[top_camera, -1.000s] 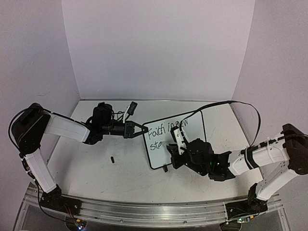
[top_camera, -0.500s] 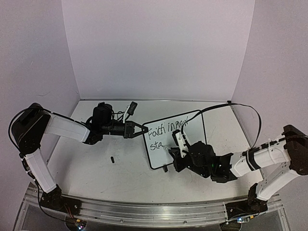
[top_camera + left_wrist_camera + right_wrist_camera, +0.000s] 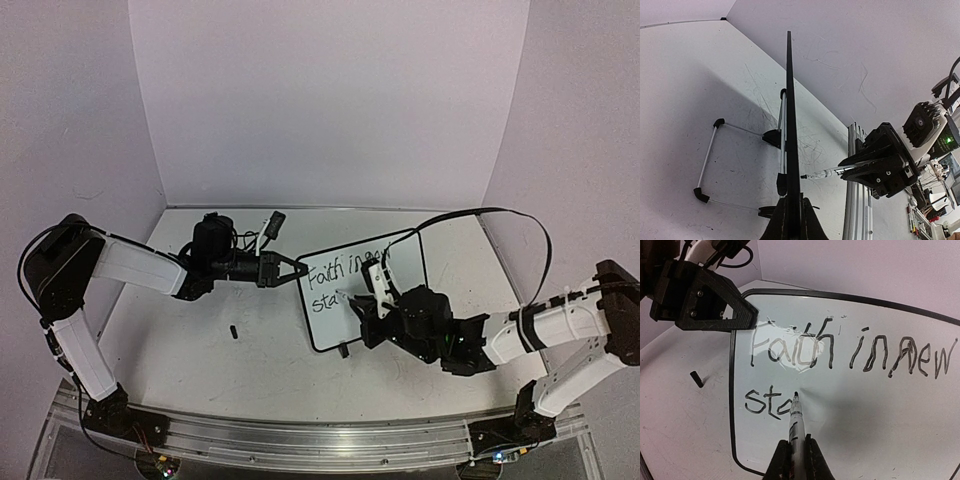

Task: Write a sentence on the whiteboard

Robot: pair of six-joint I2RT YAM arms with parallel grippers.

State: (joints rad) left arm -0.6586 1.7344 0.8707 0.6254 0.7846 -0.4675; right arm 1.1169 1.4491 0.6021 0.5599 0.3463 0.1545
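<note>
The whiteboard (image 3: pixel 330 328) stands tilted on its wire feet mid-table. The sentence on it reads "Faith in new" (image 3: pixel 840 347) with "sta" (image 3: pixel 762 402) below. My left gripper (image 3: pixel 290 271) is shut on the board's left edge; in the left wrist view the board (image 3: pixel 789 100) shows edge-on between its fingers (image 3: pixel 792 202). My right gripper (image 3: pixel 368 308) is shut on a black-tipped marker (image 3: pixel 796 420). The marker's tip is at the upper right of the "a", at or just off the board surface (image 3: pixel 880 420). The marker (image 3: pixel 825 174) and right gripper (image 3: pixel 880 165) also show in the left wrist view.
A small black marker cap (image 3: pixel 233 331) lies on the grey scuffed tabletop left of the board; it also shows in the right wrist view (image 3: pixel 696 379). A black cable (image 3: pixel 480 213) arcs over the right arm. White walls enclose the table at the back and sides.
The second line has grown from "st" plus a partial letter to "sta". My right gripper shifted slightly up and right with the marker. The left arm and board have not moved.
</note>
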